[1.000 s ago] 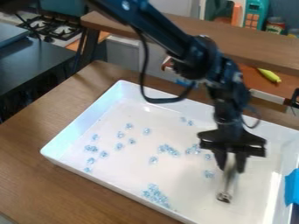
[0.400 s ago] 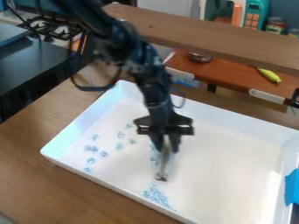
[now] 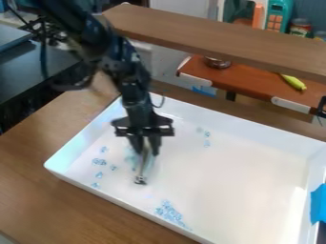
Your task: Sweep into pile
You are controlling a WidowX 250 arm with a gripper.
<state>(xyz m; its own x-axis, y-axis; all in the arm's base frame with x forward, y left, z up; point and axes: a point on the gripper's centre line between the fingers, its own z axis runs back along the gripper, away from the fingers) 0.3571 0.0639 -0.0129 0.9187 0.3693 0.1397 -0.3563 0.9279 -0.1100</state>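
My gripper hangs over the left half of the white tray, its fingers shut on a sweeping tool with a metallic end. The tool tilts down to the tray floor. Just left of it, faint blue pieces lie close by, partly hidden by the gripper. Other scattered blue pieces are near the tray's left wall. A denser pile of blue pieces sits along the near wall. A few blue pieces lie right of the gripper, towards the tray's far wall.
The tray stands on a brown wooden table. Beyond it a wooden shelf crosses the view, with a reddish-brown counter below. Blue tape is on the tray's right side, and a black surface stands at left.
The gripper has moved left across the tray with the tool. Pieces that lay in the middle and right have shifted left or away, and a few show again at the far middle.
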